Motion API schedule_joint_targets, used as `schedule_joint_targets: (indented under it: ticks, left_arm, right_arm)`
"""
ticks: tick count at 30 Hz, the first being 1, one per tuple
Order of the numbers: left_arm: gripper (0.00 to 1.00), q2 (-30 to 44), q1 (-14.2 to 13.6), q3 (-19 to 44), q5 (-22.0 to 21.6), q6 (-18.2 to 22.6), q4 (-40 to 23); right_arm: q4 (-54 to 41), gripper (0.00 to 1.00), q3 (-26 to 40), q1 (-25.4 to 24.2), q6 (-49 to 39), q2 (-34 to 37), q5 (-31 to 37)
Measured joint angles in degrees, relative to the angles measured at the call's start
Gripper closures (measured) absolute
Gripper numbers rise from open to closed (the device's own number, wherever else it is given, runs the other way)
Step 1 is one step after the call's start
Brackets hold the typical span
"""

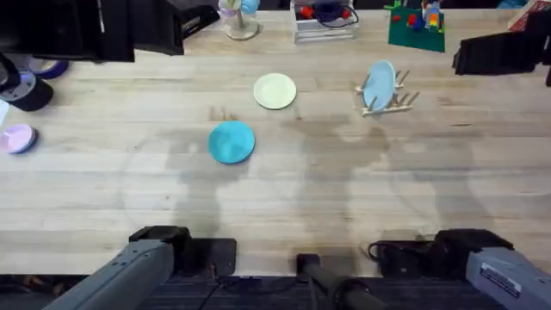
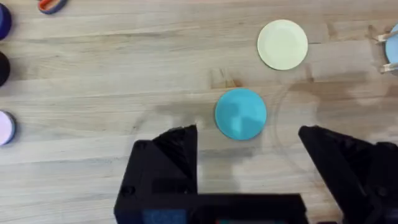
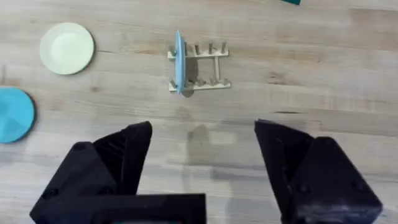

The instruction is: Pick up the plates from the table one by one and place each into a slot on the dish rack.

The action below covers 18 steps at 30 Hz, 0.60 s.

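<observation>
Overhead, the turquoise plate (image 1: 232,141) lies flat on the desk (image 1: 344,189) a little left of the middle, and the cream plate (image 1: 275,90) lies flat farther back and slightly to its right, the two apart. Well to the right of the cream plate stands the dish rack (image 1: 389,100), with a light-blue plate (image 1: 378,84) upright in one of its slots. Both arm bases sit at the near edge of the desk. Along the far edge are a clear organiser (image 1: 325,21) and a green board (image 1: 417,26); a pale purple roll (image 1: 17,138) rests near the left edge.

From the left wrist view, the left hand (image 2: 247,149) hangs above the desk with its two black fingers spread wide and nothing between them. The turquoise plate (image 2: 240,112) lies on the wood just beyond the gap between the fingers, and the cream plate (image 2: 282,44) lies farther off.

From the right wrist view, the right hand (image 3: 204,149) is likewise spread wide and holds nothing. The dish rack (image 3: 202,67) stands on the desk beyond it, the light-blue plate (image 3: 180,62) seen edge-on in an end slot. The cream plate (image 3: 67,48) and the turquoise plate (image 3: 13,114) lie off to one side.
</observation>
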Motion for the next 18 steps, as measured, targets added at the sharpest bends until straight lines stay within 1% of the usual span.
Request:
schedule_joint_targets:
  ticks: [18]
  left_arm:
    - [0.008,0.0,0.0,0.2,0.0,0.0,-0.4]
  right_arm:
    - [-0.1,0.007,0.0,0.0,0.0,0.0,0.0]
